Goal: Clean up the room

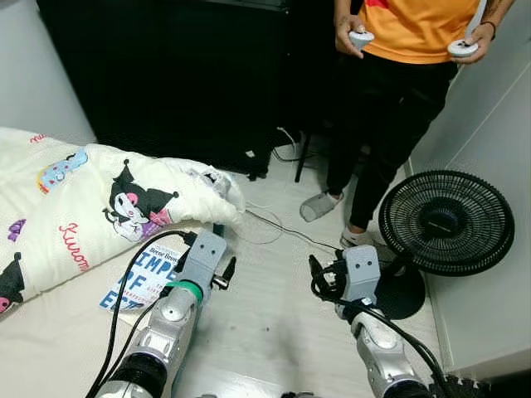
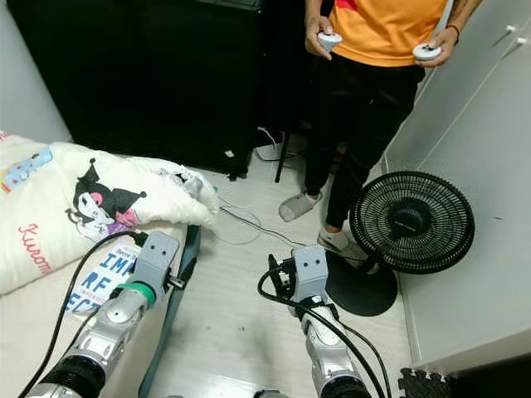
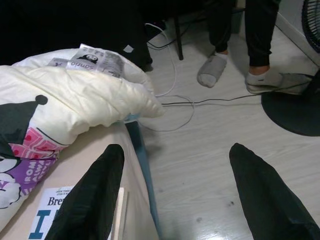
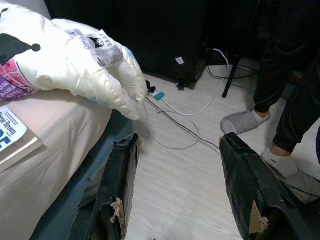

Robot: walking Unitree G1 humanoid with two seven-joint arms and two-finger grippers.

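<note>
The robot stood at the edge of a bed (image 1: 50, 332), where a book (image 1: 137, 280) lay flat on the mattress, beside a cartoon-print duvet (image 1: 91, 207). The book seemed the nearest thing to tidy. It lay just to the left of the left gripper (image 3: 175, 195) and well below it, with its long side running roughly along the bed edge. The left arm was clearly the nearer one; the right gripper (image 4: 175, 190) hovered over the bare floor (image 1: 265, 332), well apart from the book. The left arm reached forward well above the corner of the bed, with its fingers (image 3: 92, 197) spread wide and holding nothing; one finger was above the book's corner, the other over the floor. The right gripper's fingers were also spread and empty. To take the book, the left gripper would probably need to turn a little to the left and go down. A person (image 1: 398, 99) stood behind with controllers, near a fan (image 1: 444, 222), and cables (image 1: 274, 224) lay on the floor.
</note>
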